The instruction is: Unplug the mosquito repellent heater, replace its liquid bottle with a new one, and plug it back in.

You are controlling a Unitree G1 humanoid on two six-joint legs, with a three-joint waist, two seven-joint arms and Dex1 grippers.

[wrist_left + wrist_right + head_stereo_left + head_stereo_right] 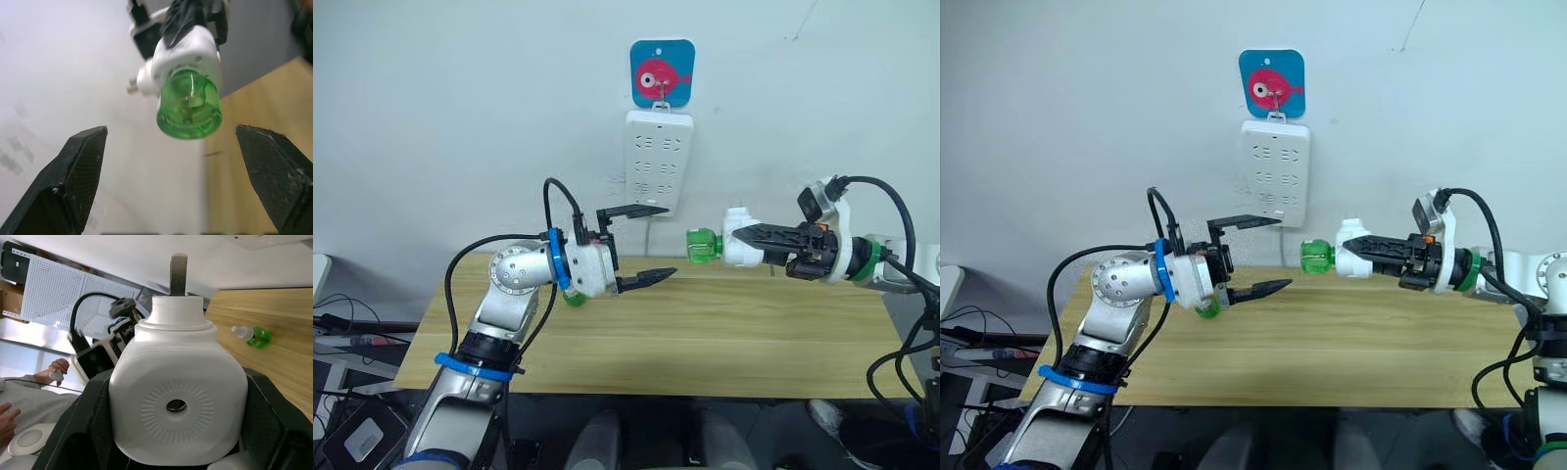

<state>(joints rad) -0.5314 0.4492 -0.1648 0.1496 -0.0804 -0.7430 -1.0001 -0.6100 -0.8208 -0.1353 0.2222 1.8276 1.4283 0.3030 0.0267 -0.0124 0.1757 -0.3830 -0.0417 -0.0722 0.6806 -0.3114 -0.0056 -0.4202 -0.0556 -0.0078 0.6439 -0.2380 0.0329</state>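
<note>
The mosquito repellent heater (740, 241) is off the power strip (657, 162) and held in mid-air above the far edge of the worktop (705, 333), clamped sideways in the right tool (751, 235), whose black fingers close on its white body. In the right wrist view its round vent hole faces the camera and a metal prong stands up behind it. Its liquid bottle (702, 245), translucent green, is still seated in the heater and points toward the left tool (651, 243).

The left tool hangs level with the bottle and just short of it, fingers spread wide and gripping nothing; in the left wrist view the bottle's round base sits between the two fingertips without touching either.

The new one (254, 336), green with its white cap, stands upright on the worktop, below and behind the left tool.

The power strip hangs on the wall from a blue hook plate with a red fish (662, 72).

A person's hands (57, 370) show in the right wrist view.
</note>
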